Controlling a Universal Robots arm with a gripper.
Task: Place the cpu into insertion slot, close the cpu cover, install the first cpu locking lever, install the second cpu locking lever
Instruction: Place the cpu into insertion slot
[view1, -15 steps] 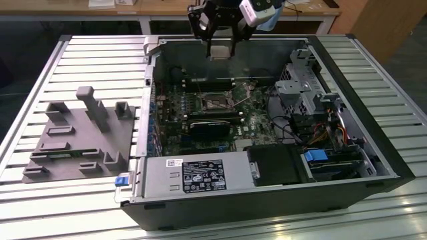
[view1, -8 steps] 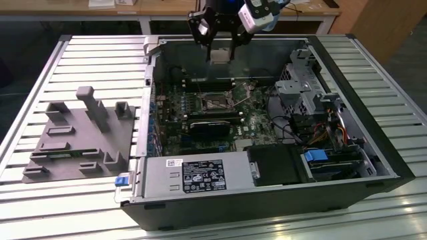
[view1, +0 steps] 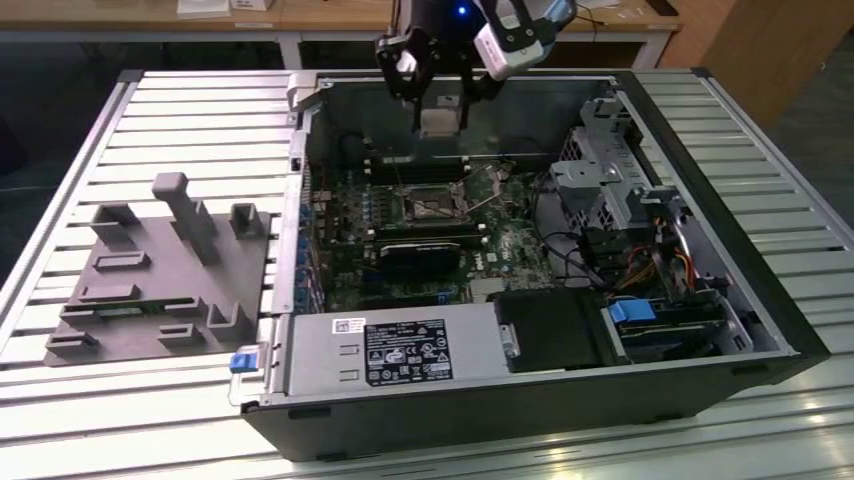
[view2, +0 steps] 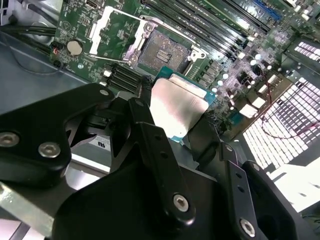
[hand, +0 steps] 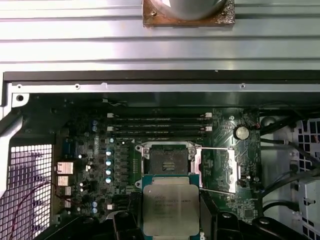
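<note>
case (view1: 534, 420): lay open, below the jaws.
board (view1: 347, 215): faced up inside it, well beneath the jaws.
gripper (view1: 438, 112): hung over the board, jaws clamped on opposite edges of the cpu (view2: 177, 107).
cover (hand: 220, 167): stood open, beside the slot (hand: 170, 160).
slot: bare, below the jaws, slightly off their line.
cpu: held between the jaws, clear of the slot.
placing: likely called for a level cpu, squared to the slot, lowered straight and never slid across it.
</note>
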